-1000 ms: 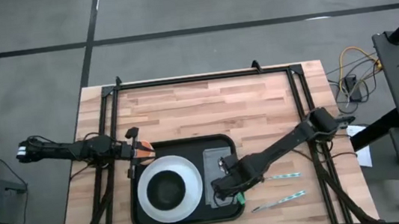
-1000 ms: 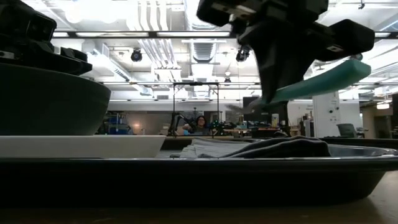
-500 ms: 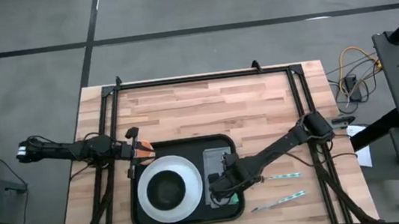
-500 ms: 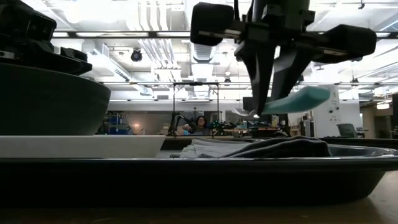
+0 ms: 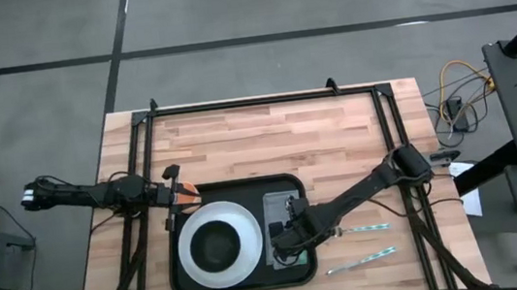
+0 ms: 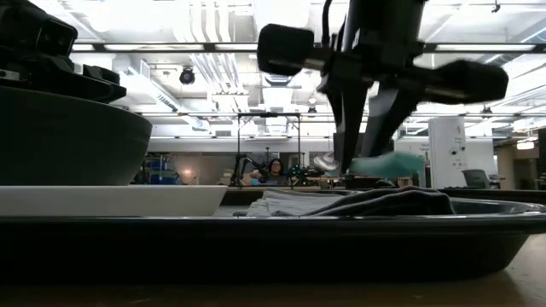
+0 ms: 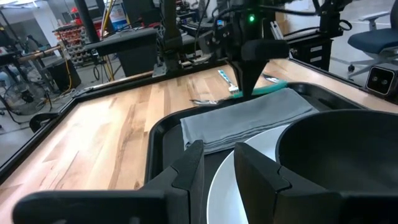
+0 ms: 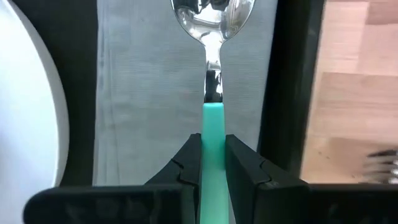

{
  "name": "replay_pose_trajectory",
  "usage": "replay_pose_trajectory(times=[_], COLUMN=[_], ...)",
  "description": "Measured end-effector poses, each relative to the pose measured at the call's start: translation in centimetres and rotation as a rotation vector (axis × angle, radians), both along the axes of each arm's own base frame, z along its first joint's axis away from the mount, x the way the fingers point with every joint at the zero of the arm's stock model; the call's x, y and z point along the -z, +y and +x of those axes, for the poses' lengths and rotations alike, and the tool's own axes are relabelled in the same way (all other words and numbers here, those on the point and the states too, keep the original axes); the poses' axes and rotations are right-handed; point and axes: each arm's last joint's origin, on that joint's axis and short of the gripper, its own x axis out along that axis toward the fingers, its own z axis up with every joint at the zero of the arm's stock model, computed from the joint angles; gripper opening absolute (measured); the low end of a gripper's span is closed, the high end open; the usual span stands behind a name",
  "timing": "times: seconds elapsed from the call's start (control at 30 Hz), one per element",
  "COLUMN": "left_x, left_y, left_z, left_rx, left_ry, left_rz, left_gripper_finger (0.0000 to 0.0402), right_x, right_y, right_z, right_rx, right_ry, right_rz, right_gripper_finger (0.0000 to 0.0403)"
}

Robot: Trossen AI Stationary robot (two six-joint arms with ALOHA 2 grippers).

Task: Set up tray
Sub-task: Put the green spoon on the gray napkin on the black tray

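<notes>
The black tray (image 5: 244, 185) lies on the wooden table and carries a white plate (image 5: 193, 255) with a dark bowl (image 5: 217, 244) on it, plus a grey folded napkin (image 5: 280, 211) on its right part. My right gripper (image 5: 287, 244) hovers over the napkin (image 8: 155, 93), shut on a teal-handled spoon (image 8: 212, 37). The spoon's shiny bowl (image 6: 326, 162) hangs close above the cloth (image 6: 384, 203). My left gripper (image 5: 182, 197) waits open at the tray's far left corner, its fingers (image 7: 194, 167) pointing over the plate's rim (image 7: 224, 193). My right gripper pinches the spoon's teal handle (image 8: 212, 124) between its two fingers (image 8: 190, 163), near where the handle meets the metal neck. The fingers come from above, pointing down, and lie across the handle. The spoon sits about level, low over the napkin; I cannot tell whether it touches it.
Two more teal-handled utensils lie on the bare wood right of the tray, one (image 5: 366, 228) nearer the tray's middle and one (image 5: 362, 262) closer to the near edge. A black frame (image 5: 263, 100) borders the table's far part, with open wood in front of it.
My right gripper has come down toward the napkin and shifted a little toward the table's left. The spoon, which slanted with its handle raised, has tipped to about level and now hangs much lower over the cloth.
</notes>
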Motion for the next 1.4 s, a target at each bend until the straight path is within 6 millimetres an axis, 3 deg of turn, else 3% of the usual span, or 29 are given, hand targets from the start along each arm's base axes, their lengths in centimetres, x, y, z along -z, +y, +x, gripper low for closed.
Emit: replay_pose_trajectory(times=[0.63,1.4], left_x=[0.0,0.0], left_y=[0.0,0.0], left_z=[0.0,0.0], left_rx=[0.0,0.0], left_ry=[0.0,-0.001], left_rz=[0.0,0.0], left_gripper_finger=[0.0071,0.0071], right_x=[3.2,2.0], right_y=[-1.1,-0.8], right_z=[-0.2,0.0], right_rx=[-0.005,0.011], right_ry=[-0.033,-0.001], right_rz=[0.012,0.041], right_gripper_finger=[0.0035,0.0035])
